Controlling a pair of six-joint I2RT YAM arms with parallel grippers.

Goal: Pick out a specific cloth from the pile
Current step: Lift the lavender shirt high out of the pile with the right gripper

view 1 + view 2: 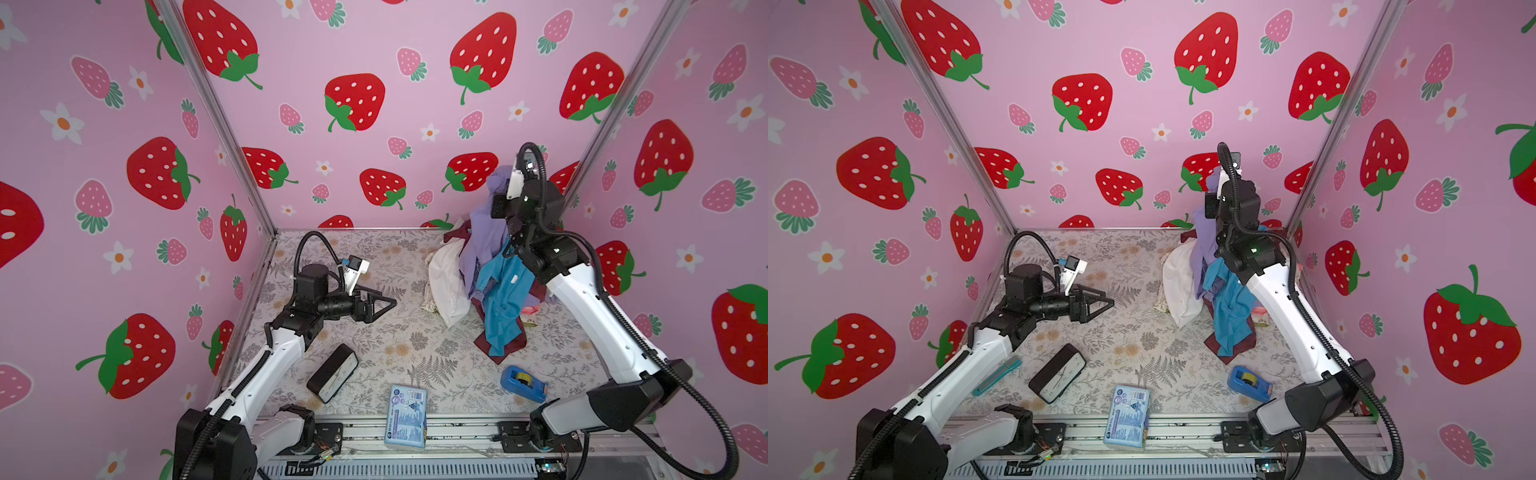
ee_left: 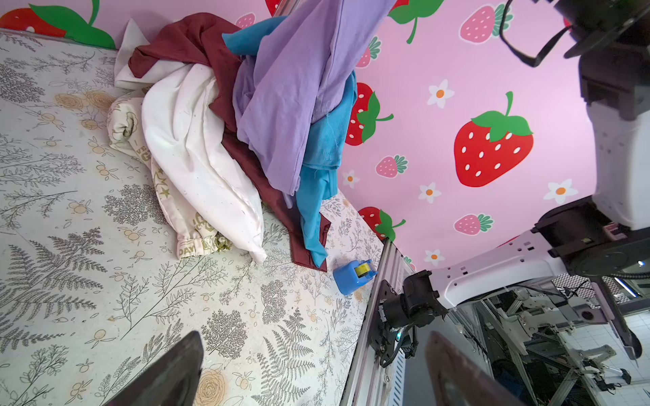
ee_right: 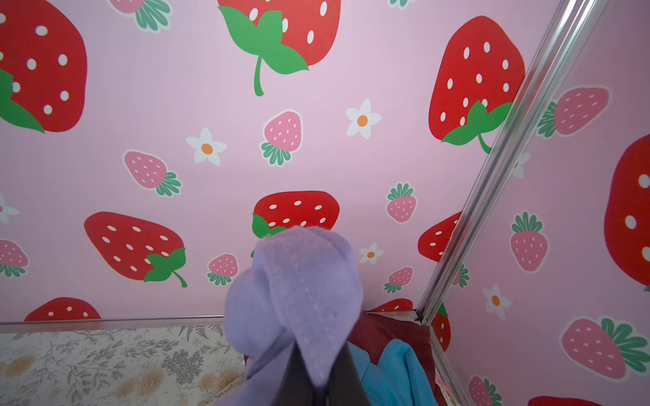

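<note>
Fern-and-flower-patterned table (image 1: 415, 345), pile (image 1: 498, 299) of garments in its far right corner, blue tape dispenser (image 1: 523, 383) nearer the front, black clock (image 1: 332, 372) front left, blue packet (image 1: 406, 417) overhanging the front edge.

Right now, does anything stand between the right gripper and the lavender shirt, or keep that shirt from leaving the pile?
Nothing between them: the right gripper is shut on the lavender shirt. But the bright blue garment hangs wrapped against its lower part, with the maroon garment beside, so both may drag along.
</note>
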